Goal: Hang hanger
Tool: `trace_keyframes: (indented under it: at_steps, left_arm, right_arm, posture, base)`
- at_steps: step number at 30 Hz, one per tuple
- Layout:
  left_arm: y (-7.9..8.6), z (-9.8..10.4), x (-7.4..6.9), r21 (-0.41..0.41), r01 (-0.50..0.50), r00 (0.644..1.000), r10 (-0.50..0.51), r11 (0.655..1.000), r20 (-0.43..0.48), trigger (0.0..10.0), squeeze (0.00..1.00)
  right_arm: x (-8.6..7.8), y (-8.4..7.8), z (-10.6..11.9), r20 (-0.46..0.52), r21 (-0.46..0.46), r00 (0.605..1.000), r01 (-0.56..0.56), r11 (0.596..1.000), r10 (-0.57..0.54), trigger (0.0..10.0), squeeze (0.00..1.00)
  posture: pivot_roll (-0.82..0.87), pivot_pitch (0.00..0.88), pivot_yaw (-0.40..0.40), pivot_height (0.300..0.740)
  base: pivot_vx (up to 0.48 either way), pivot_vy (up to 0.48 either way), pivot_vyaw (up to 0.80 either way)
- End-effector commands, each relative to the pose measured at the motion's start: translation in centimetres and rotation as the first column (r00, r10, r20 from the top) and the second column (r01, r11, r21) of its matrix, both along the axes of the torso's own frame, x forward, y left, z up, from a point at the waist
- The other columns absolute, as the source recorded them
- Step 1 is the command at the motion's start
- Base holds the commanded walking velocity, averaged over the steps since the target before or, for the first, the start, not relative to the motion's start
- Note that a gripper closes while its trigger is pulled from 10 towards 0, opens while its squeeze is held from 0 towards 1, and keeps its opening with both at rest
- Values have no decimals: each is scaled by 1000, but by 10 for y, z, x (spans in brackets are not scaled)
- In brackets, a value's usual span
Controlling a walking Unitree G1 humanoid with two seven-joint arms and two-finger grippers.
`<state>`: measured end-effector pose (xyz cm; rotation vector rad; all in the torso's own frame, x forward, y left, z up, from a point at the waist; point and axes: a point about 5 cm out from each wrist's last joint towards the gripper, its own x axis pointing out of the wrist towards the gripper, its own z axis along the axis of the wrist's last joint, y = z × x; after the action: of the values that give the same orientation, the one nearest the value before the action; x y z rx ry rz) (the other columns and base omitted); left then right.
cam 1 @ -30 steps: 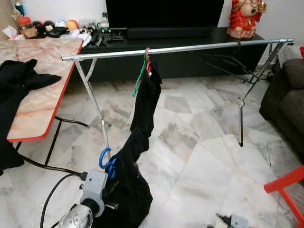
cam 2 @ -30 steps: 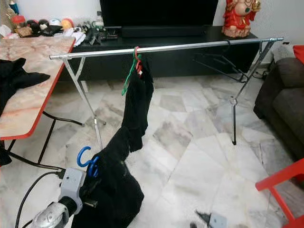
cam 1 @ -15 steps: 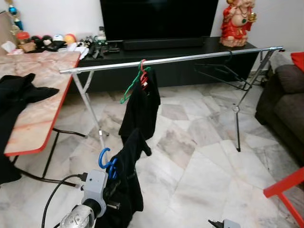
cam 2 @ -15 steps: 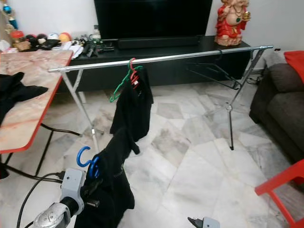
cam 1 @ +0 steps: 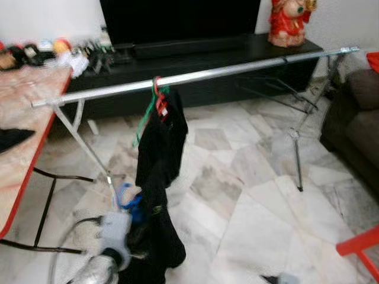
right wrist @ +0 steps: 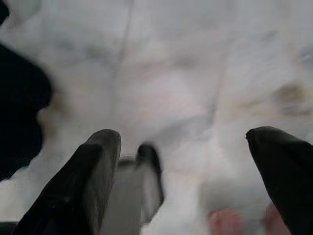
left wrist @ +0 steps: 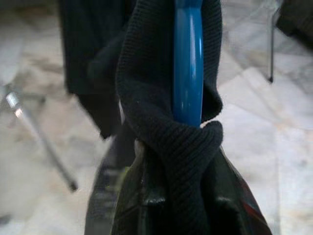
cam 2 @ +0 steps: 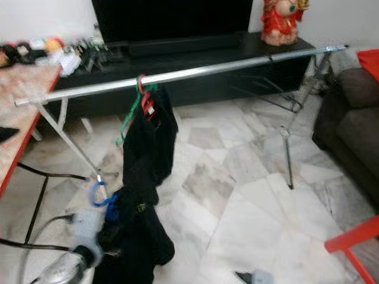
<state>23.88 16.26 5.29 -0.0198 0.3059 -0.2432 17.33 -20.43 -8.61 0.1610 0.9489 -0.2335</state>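
A silver clothes rail [cam 1: 195,74] spans the room above and ahead of the left gripper [cam 1: 127,210], standing on crossed metal legs over the marble floor [cam 1: 249,195]. A black TV cabinet [cam 1: 195,65] lies beyond the rail, and a red-edged table [cam 1: 18,154] stands on the gripper's left side. A black garment [cam 1: 160,142] already hangs from the rail on green and red hangers [cam 1: 155,97], directly ahead of the left gripper.

The left gripper is low, below the rail, with its fingers closed on the blue hanger [left wrist: 188,63]. A second black garment [left wrist: 161,142] is draped around that hanger and hangs down beside the gripper. The blue hook [cam 1: 123,195] rises just above the gripper, well short of the rail.

The right gripper [right wrist: 186,166] hangs low over the floor, fingers [right wrist: 93,171] spread wide and holding nothing.
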Motion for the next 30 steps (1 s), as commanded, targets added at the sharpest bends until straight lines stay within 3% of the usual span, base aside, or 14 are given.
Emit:
trace_keyframes:
  at_steps: [1, 8, 11, 17, 30]
  left_arm:
    - [12, 8, 1, 23, -30, 999, 29, 999, 32, 10000, 0]
    - [9, 9, 1, 5, -37, 999, 37, 999, 35, 10000, 0]
    - [16, 9, 2, 48, -71, 997, 68, 996, 47, 10000, 0]
    - [18, 11, 3, 61, -80, 996, 77, 995, 52, 10000, 0]
    - [17, 9, 2, 88, -75, 996, 71, 993, 45, 10000, 0]
  right_arm:
    - [1, 13, -1, 3, 29, 1000, -15, 999, 14, 10000, 0]
    - [2, 15, -1, 2, 28, 1000, -28, 999, 28, 10000, 0]
    - [4, 15, 0, 9, 16, 999, -50, 999, 50, 10000, 0]
    - [4, 15, 0, 8, 18, 999, -49, 999, 49, 10000, 0]
    - [5, 18, 0, 11, 22, 998, -55, 998, 55, 10000, 0]
  posture:
    - [-6, 150, 6, 740]
    - [-4, 161, 5, 740]
    - [-6, 163, 5, 740]
    - [0, 164, 2, 740]
    - [-4, 154, 4, 740]
  base:
    - [480, 0, 0]
    - [43, 0, 0]
    - [0, -197, 0]
    - [0, -467, 635]
    - [0, -465, 0]
